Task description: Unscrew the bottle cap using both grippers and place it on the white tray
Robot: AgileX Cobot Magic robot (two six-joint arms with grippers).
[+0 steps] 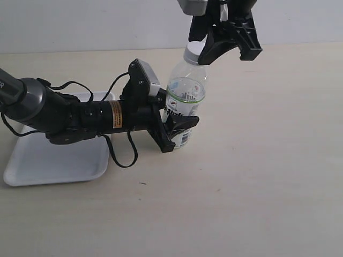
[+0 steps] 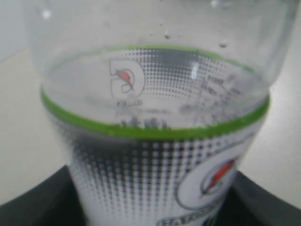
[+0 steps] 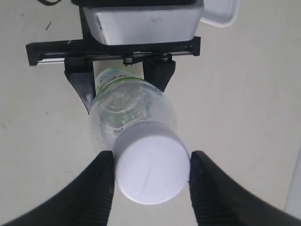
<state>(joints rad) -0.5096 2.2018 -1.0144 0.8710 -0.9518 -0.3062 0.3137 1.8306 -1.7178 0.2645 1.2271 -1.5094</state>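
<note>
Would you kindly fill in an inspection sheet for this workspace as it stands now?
Surface: pale beige table, one small dark speck near its front edge.
Job's things: bottle is held upright above the table. The bottle cap is on its neck, not yet removed. The white tray lies flat at the left, with nothing seen on it.
Clutter: nothing seen.
Grippers: left gripper clamps the bottle's labelled body. The right gripper has its fingers against both sides of the cap.
Cables: a black cable loops off the left arm past the tray's corner onto the table.
Surroundings: plain pale wall behind the table.
</note>
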